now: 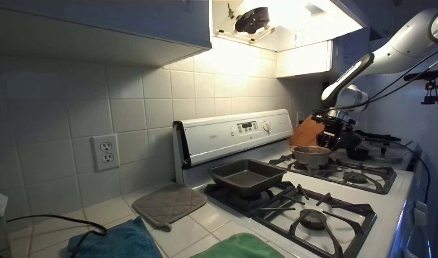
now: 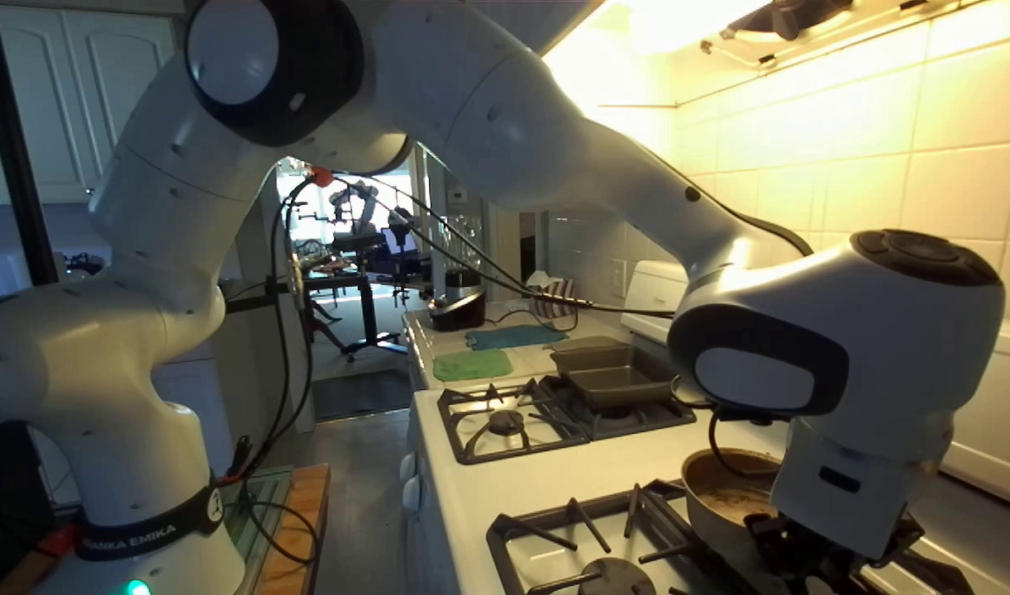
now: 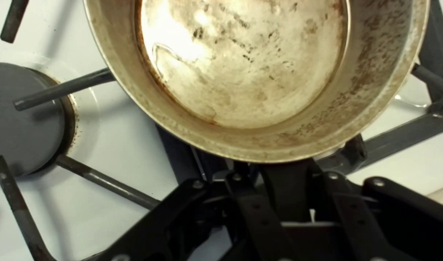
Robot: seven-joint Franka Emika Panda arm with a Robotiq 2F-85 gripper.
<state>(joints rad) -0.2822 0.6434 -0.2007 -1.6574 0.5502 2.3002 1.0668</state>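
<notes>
A round, worn metal pot (image 3: 265,148) with brown stains inside fills the top of the wrist view. It stands level over a back burner grate in both exterior views (image 1: 312,156) (image 2: 707,514). I cannot tell whether it rests fully on the grate. Its dark handle (image 3: 286,192) runs from the rim between my gripper's fingers. My gripper (image 3: 285,175) is partly closed, one finger on each side of the handle, and looks shut on it. The pads are hidden under the rim and in shadow. The gripper also shows in an exterior view (image 1: 327,139), right beside the pot.
A dark square baking pan (image 1: 237,184) sits on another back grate. Front burner grates (image 1: 313,218) lie beside it. The white control panel (image 1: 222,136) stands behind. A grey pot holder (image 1: 170,204), blue towel (image 1: 118,240) and green cloth (image 1: 238,247) lie on the tiled counter.
</notes>
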